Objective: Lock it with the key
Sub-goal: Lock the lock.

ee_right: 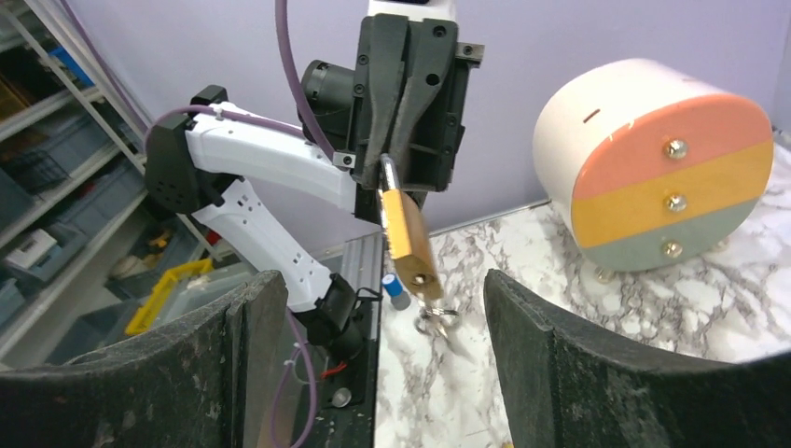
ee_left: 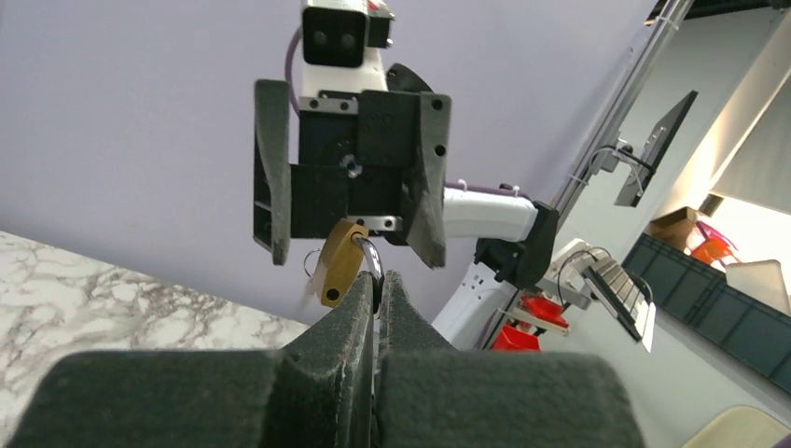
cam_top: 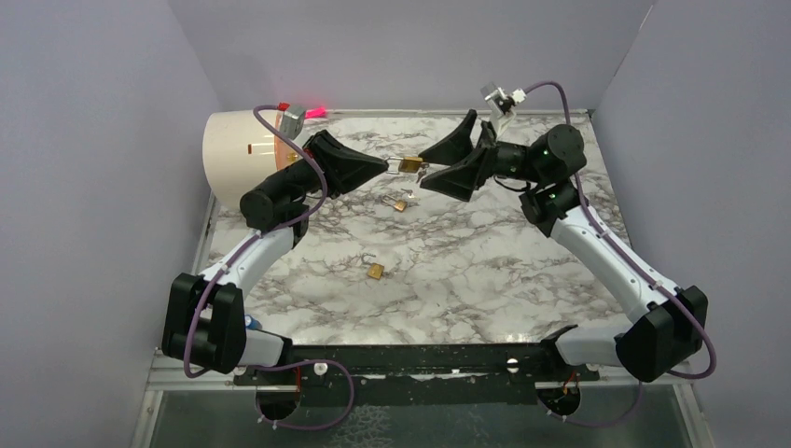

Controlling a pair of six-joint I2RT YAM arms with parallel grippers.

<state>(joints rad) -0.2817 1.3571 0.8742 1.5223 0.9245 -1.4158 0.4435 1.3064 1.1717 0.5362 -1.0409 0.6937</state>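
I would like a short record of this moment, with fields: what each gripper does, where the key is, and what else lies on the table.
left gripper: shut on the shackle of the brass padlock, held in the air
right gripper: open, facing the padlock, not touching it
key: hangs at the padlock's lower end
table: second padlock, third padlock, striped drum at the back
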